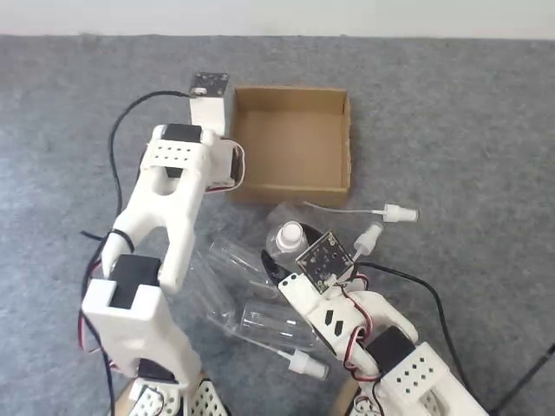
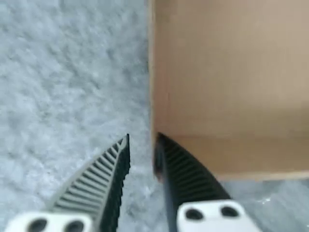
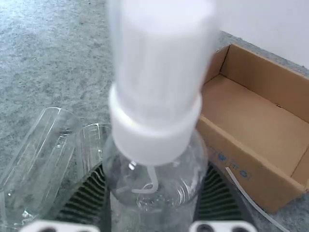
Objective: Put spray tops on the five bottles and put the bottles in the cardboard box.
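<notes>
The bottle (image 3: 154,186) is in my right end effector (image 3: 153,208). Its ribbed fingers (image 3: 87,198) are closed on either side of the clear body, and a white spray top (image 3: 157,96) sits on the neck, pointing up. From above, this bottle stands just in front of the near wall of the cardboard box (image 1: 295,143), which lies open.

Other clear bottles (image 1: 276,322) lie on their sides on the grey desk (image 1: 468,113) around my right arm. Three loose spray tops lie there too: one with its long tube near the box's front corner (image 1: 401,212), one just beside my wrist (image 1: 368,238), and one nearer my base (image 1: 308,364).

My left end effector (image 2: 142,145) is beside the box's left wall, near a corner. It is parted only narrowly and grips nothing.
</notes>
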Controlling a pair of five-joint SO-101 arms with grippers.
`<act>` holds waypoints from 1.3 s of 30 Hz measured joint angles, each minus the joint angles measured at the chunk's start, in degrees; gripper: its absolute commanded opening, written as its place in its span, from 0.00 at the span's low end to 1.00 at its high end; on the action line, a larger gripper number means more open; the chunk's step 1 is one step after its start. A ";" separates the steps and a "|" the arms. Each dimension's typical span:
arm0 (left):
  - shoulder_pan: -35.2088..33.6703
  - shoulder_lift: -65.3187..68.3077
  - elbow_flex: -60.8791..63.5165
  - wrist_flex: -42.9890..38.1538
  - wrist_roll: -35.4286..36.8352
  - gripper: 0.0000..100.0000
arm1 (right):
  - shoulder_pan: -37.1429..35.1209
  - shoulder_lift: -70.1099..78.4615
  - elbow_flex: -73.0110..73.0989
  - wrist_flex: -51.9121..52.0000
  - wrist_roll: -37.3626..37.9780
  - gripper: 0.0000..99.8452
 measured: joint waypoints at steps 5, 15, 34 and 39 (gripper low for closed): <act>0.70 0.00 0.00 2.46 0.00 0.04 | 1.85 0.00 0.00 0.00 0.00 0.07; -0.18 -0.18 0.00 5.10 0.00 0.20 | 2.37 0.00 0.00 0.00 0.00 0.07; -8.97 -21.27 0.00 13.63 3.16 0.24 | 2.46 0.00 0.00 0.00 0.00 0.07; -12.31 -22.51 0.00 15.21 1.05 0.17 | 2.46 -0.09 -0.35 0.62 0.00 0.07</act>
